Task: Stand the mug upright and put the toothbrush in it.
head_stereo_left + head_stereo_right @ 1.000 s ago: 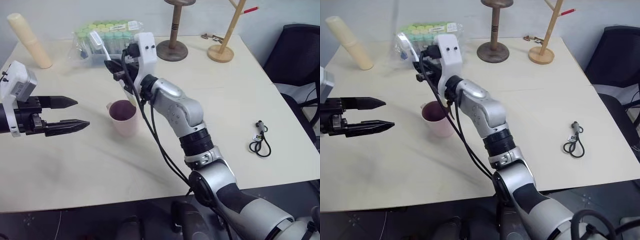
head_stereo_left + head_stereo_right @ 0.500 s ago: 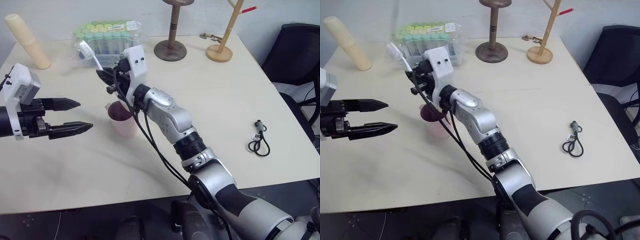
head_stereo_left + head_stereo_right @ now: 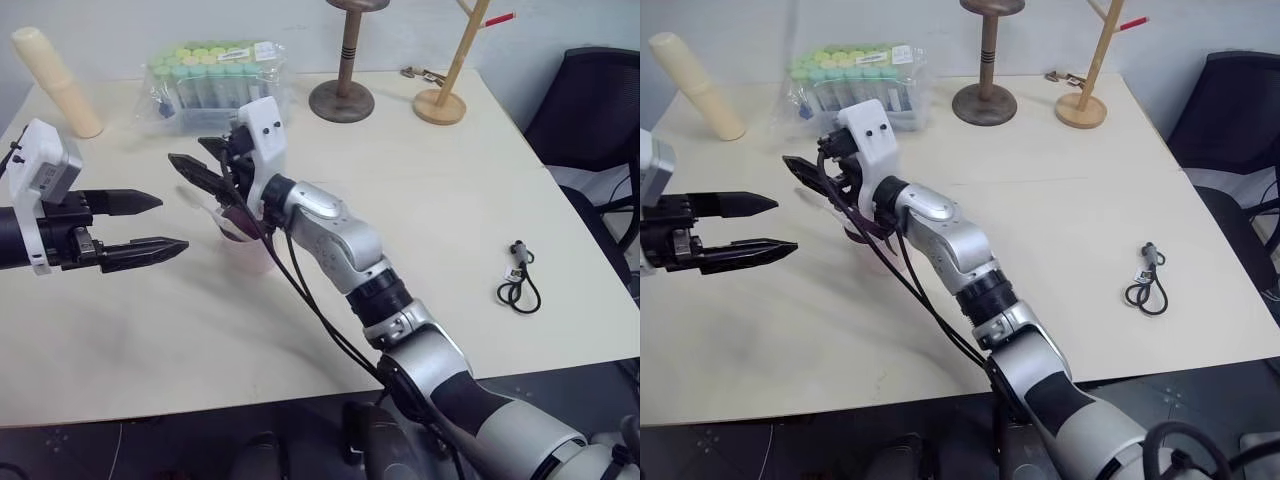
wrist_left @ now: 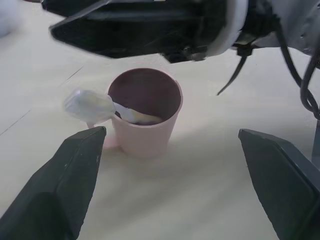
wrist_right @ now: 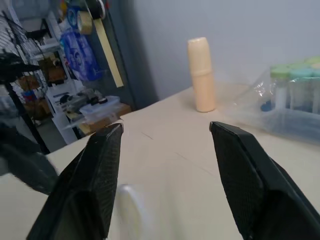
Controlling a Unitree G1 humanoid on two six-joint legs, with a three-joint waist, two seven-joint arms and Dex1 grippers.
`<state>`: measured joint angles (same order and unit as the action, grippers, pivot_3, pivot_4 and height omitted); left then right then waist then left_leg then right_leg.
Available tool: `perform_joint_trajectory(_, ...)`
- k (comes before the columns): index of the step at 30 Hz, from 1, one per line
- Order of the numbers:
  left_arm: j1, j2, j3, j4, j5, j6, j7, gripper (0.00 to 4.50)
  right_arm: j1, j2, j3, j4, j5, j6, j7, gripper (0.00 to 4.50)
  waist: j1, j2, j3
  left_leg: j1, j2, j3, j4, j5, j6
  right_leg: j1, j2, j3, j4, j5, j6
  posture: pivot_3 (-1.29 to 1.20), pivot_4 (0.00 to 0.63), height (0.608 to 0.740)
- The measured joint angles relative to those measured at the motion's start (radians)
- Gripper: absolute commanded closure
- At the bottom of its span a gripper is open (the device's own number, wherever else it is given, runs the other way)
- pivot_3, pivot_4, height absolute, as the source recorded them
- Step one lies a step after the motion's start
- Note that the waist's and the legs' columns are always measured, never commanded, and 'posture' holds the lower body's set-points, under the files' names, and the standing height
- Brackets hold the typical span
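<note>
The pale pink mug [image 4: 145,137] stands upright on the table [image 3: 450,230]. The white toothbrush [image 4: 92,106] rests in it, bristle head leaning out over the rim by the handle side. My right gripper [image 3: 188,153] hovers just above the mug, open with nothing between its fingers [image 5: 250,185]. It hides most of the mug in the head views. My left gripper [image 3: 165,222] is level with the mug on its left, a short gap away. It is open and points at the mug, which sits between its fingers [image 4: 65,180] in the left wrist view.
A tall cream cylinder [image 3: 60,80] stands at the far left corner beside a clear pack of green-capped tubes [image 3: 215,80]. Two wooden stands [image 3: 342,90] [image 3: 445,100] sit at the back. A black cord loop [image 3: 518,280] lies right; a black chair [image 3: 590,110] is beyond the edge.
My right gripper has opened and let go of the toothbrush, which now sits in the mug. The right hand moved slightly to the left and dipped a little. The left gripper stayed put.
</note>
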<state>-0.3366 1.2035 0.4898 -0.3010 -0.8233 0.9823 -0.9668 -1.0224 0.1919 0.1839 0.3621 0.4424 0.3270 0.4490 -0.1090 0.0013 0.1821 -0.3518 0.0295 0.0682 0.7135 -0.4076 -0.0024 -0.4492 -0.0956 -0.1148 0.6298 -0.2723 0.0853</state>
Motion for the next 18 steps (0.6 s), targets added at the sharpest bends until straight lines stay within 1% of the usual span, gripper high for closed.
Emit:
perform_joint_trajectory(2, 0.000, -0.009, -0.001, 0.001, -0.001, -0.005, -0.007, 0.00, 0.043, -0.037, -0.009, -0.063, 0.024, 0.069, 0.026, 1.63, 0.003, 0.000, 0.000, -0.001, 0.000, 0.000, 0.001, 0.000, 0.000, 0.000, 0.000, 0.000, 0.000, 0.000, 0.000, 0.00, 0.150, 0.740)
perform_joint_trajectory(3, 0.000, -0.013, -0.002, 0.002, -0.001, -0.012, -0.015, 0.00, 0.055, -0.101, -0.002, -0.116, 0.045, 0.131, 0.070, 1.63, 0.009, 0.000, 0.000, -0.001, 0.000, 0.000, 0.001, 0.000, 0.000, 0.000, -0.001, 0.000, -0.001, 0.000, 0.000, 0.00, 0.150, 0.740)
perform_joint_trajectory(6, 0.034, -0.013, -0.001, 0.019, 0.007, -0.039, -0.047, 0.00, 0.056, -0.334, -0.044, -0.258, 0.100, 0.271, 0.193, 1.63, 0.031, 0.000, 0.000, -0.001, -0.001, -0.001, 0.002, 0.000, 0.000, 0.001, -0.001, 0.000, -0.002, 0.000, 0.000, 0.00, 0.150, 0.740)
perform_joint_trajectory(8, 0.061, -0.011, 0.001, 0.052, 0.021, -0.058, -0.077, 0.00, 0.074, -0.526, -0.071, -0.347, 0.138, 0.357, 0.309, 1.63, 0.044, 0.000, 0.000, -0.001, 0.000, 0.000, 0.002, 0.000, 0.000, 0.001, -0.001, 0.000, -0.003, 0.000, 0.000, 0.00, 0.150, 0.740)
perform_joint_trajectory(9, 0.072, -0.008, 0.002, 0.069, 0.028, -0.070, -0.094, 0.00, 0.091, -0.604, -0.083, -0.376, 0.149, 0.388, 0.357, 1.63, 0.051, 0.000, 0.000, -0.001, 0.000, 0.000, 0.002, 0.000, 0.001, 0.001, -0.001, 0.000, -0.003, 0.000, 0.000, 0.00, 0.150, 0.740)
perform_joint_trajectory(10, 0.081, 0.000, 0.004, 0.089, 0.041, -0.085, -0.117, 0.00, 0.118, -0.693, -0.092, -0.405, 0.165, 0.418, 0.420, 1.63, 0.055, 0.000, 0.000, -0.001, 0.000, 0.002, 0.002, 0.000, 0.001, 0.001, 0.000, 0.000, -0.003, 0.000, 0.000, 0.00, 0.150, 0.740)
perform_joint_trajectory(13, 0.106, 0.037, 0.029, 0.150, 0.065, -0.137, -0.195, 0.00, 0.230, -0.913, -0.105, -0.482, 0.199, 0.458, 0.614, 1.63, 0.071, -0.001, 0.000, -0.001, 0.001, 0.005, 0.002, 0.000, 0.001, 0.001, 0.000, 0.001, -0.004, 0.000, 0.000, 0.00, 0.150, 0.740)
perform_joint_trajectory(16, 0.106, 0.064, 0.051, 0.201, 0.085, -0.177, -0.249, 0.00, 0.294, -1.033, -0.115, -0.513, 0.199, 0.442, 0.726, 1.63, 0.074, -0.001, 0.000, 0.001, 0.001, 0.010, 0.002, -0.001, 0.001, 0.001, 0.000, 0.003, -0.003, 0.000, 0.001, 0.00, 0.150, 0.740)
perform_joint_trajectory(18, 0.105, 0.076, 0.055, 0.225, 0.097, -0.204, -0.282, 0.00, 0.311, -1.086, -0.126, -0.517, 0.184, 0.411, 0.775, 1.27, 0.078, -0.001, 0.000, 0.003, 0.001, 0.012, 0.002, -0.001, 0.001, 0.001, 0.000, 0.005, -0.002, 0.000, 0.001, 0.00, 0.150, 0.740)
